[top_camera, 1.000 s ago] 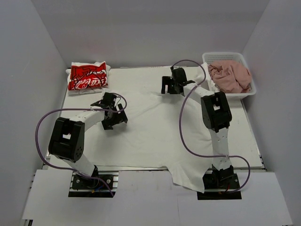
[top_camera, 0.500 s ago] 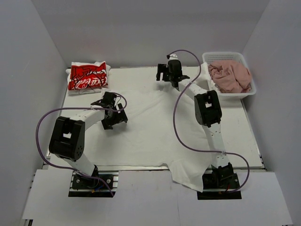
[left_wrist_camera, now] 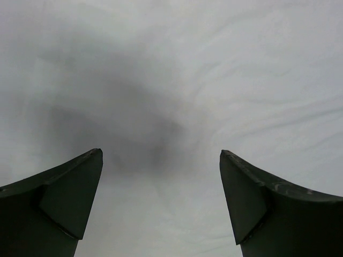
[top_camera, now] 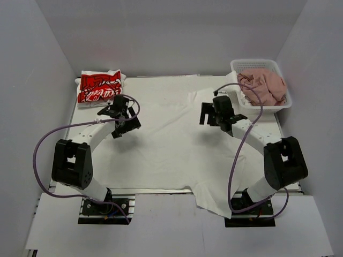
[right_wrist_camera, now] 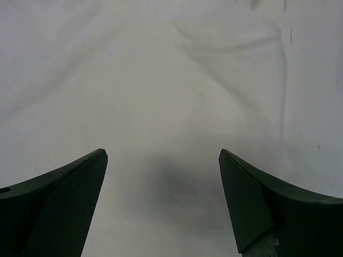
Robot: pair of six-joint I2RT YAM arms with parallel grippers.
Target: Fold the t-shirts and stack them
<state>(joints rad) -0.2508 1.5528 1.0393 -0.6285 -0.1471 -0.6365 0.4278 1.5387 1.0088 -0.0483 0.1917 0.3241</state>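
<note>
A large white t-shirt (top_camera: 171,150) lies spread flat over the table, its hem hanging over the near edge. My left gripper (top_camera: 119,111) is open and empty just above its left part; the left wrist view shows only white cloth (left_wrist_camera: 177,80) between the spread fingers. My right gripper (top_camera: 214,113) is open and empty above its right part, with white cloth (right_wrist_camera: 161,80) below it. A folded white shirt with red script print (top_camera: 99,85) lies at the far left corner. A dusty-pink shirt (top_camera: 262,85) lies crumpled in the basket.
A white plastic mesh basket (top_camera: 284,101) stands at the far right corner. Grey walls close in the table on the left, back and right. Purple cables loop from both arms over the cloth.
My right arm has swung from the far middle back toward the right and nearer, its elbow now at the right. My left gripper has moved a little farther and left.
</note>
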